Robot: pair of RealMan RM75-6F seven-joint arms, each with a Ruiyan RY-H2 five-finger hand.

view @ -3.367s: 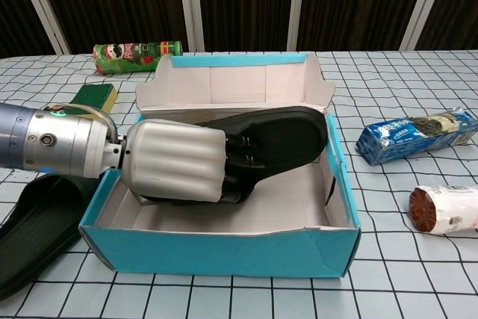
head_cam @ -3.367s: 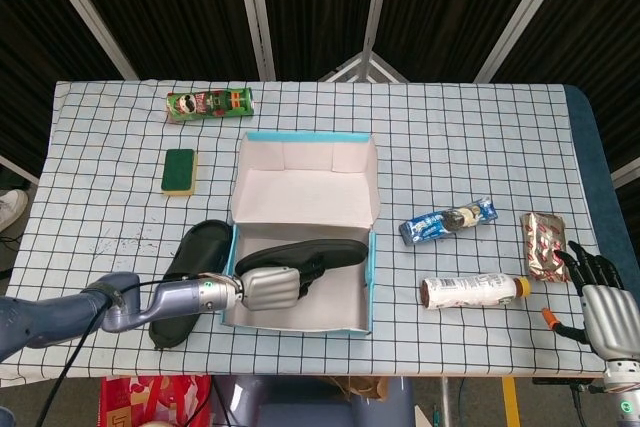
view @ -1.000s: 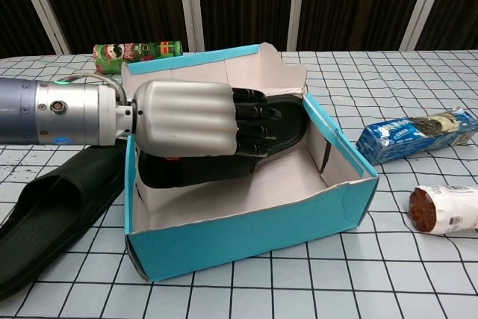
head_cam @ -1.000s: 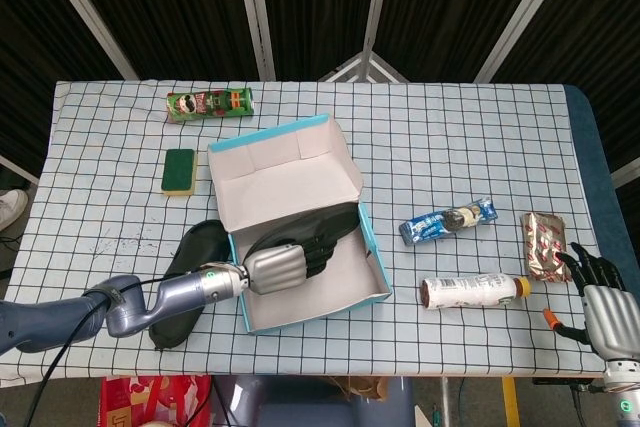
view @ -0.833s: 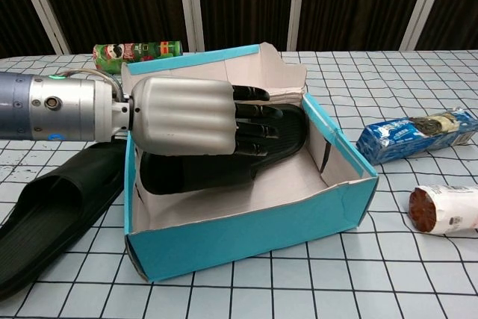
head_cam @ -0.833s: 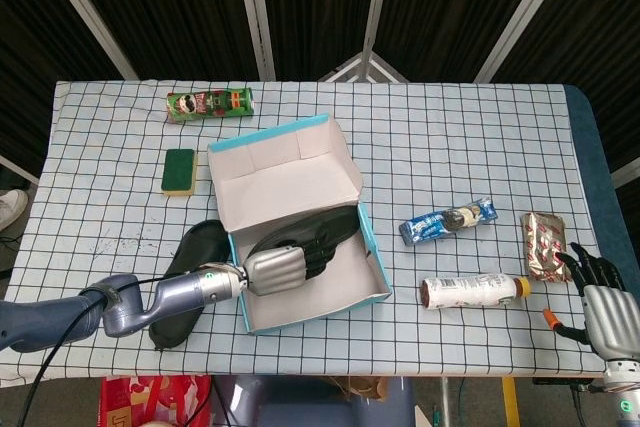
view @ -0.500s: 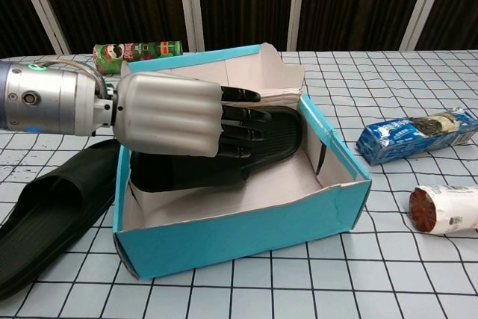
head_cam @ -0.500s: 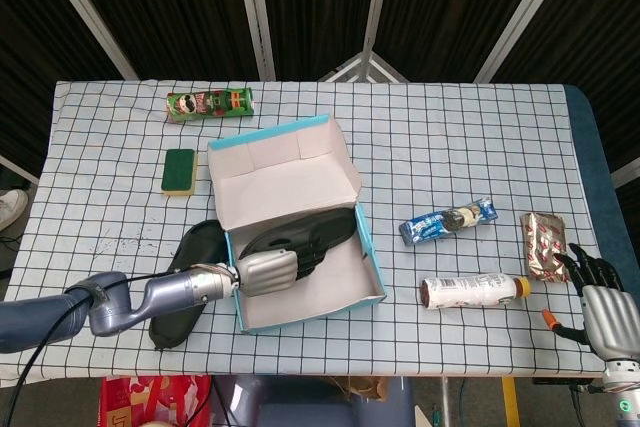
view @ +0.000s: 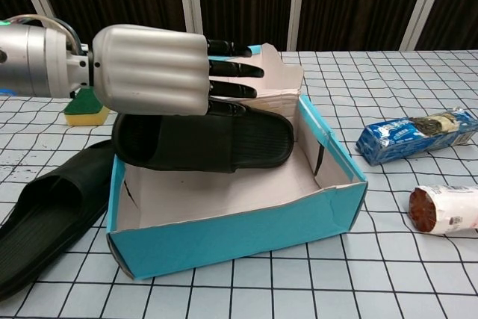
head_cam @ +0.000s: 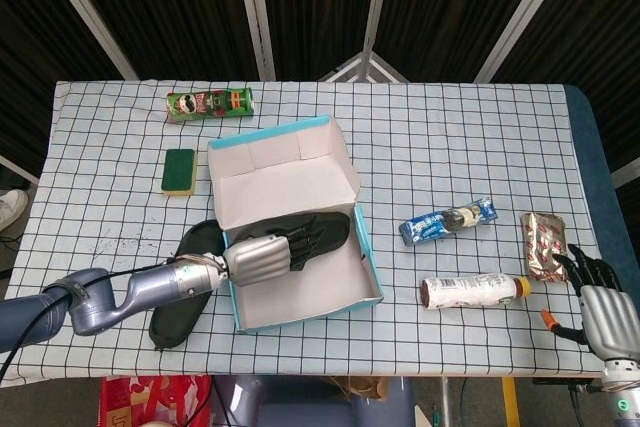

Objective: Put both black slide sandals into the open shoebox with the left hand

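Note:
One black slide sandal (head_cam: 328, 229) (view: 202, 143) lies inside the open teal shoebox (head_cam: 305, 312) (view: 239, 229), its heel end up against the box's left wall. My left hand (head_cam: 260, 259) (view: 153, 69) hovers just above that sandal with its fingers stretched out and holds nothing. The second black sandal (head_cam: 180, 287) (view: 45, 214) lies on the table just left of the box, partly under my left forearm. My right hand (head_cam: 600, 312) rests at the table's front right corner, fingers apart and empty.
A green sponge (head_cam: 179, 170) (view: 86, 106) and a green chip can (head_cam: 210, 104) lie behind the box on the left. Right of the box are a blue snack packet (head_cam: 448, 220) (view: 414, 136), a lying bottle (head_cam: 472, 291) (view: 448, 209) and a foil pack (head_cam: 543, 244).
My left hand let go of the sandal, rose and drew back to the left. The sandal stays in the box, which turned and slid slightly left.

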